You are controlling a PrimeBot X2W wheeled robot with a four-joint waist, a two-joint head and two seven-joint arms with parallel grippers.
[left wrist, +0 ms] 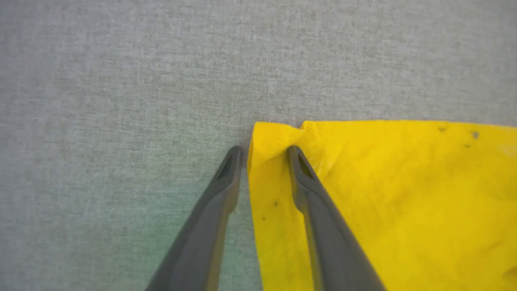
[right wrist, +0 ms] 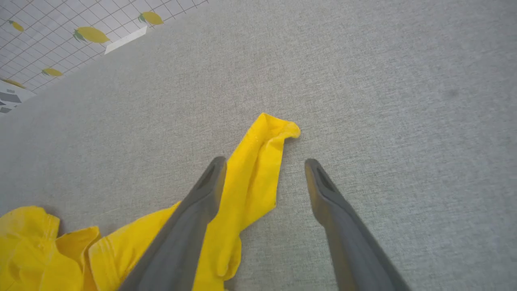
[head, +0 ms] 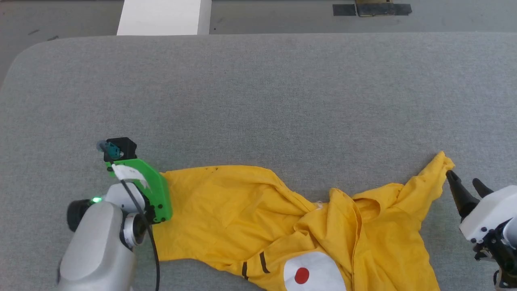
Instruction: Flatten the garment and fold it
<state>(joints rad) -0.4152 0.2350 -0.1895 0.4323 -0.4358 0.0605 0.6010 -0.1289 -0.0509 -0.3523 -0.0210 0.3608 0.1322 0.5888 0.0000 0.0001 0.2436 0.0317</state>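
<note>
the garment [head: 250, 210], limp bright yellow cloth, lies creased on the grey woven tabletop [head: 258, 101]. at its flat left corner the left gripper [left wrist: 264, 155] sits half closed astride the puckered hem; whether it pinches, i cannot tell. at its twisted right tip the right gripper [right wrist: 264, 163] gapes wide, holding nothing.

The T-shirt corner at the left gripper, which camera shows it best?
The left wrist view: the corner sits close up, bunched between the fingers of the left gripper. In the head view the green mount partly hides it; the right wrist view shows the garment at its other end.
</note>
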